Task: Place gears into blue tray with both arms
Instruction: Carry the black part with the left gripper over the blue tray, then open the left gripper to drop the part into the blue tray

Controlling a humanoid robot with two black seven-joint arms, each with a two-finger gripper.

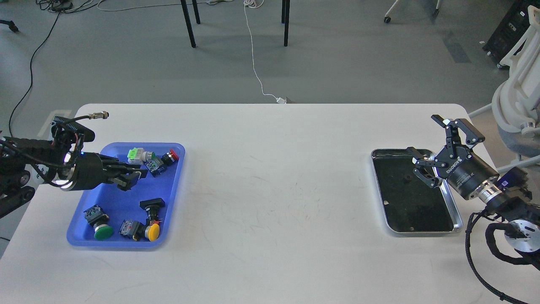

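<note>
The blue tray (112, 198) lies at the table's left and holds several push-button switches, among them a green-capped one (102, 231) and a yellow-capped one (152, 231). My left gripper (130, 178) reaches in from the left over the tray's upper middle. Its fingers are drawn together, and nothing is discernible between them. A tiny black gear (407, 179) rests on the dark metal tray (422, 231) at the right. My right gripper (430, 152) hangs open over that tray's upper right corner, a short way from the gear, holding nothing.
A red-capped switch (172, 155) and a light-green part (135, 154) lie at the blue tray's far end. A small pale scrap (386, 203) sits on the metal tray. A white chair (519, 97) stands off the table's right edge.
</note>
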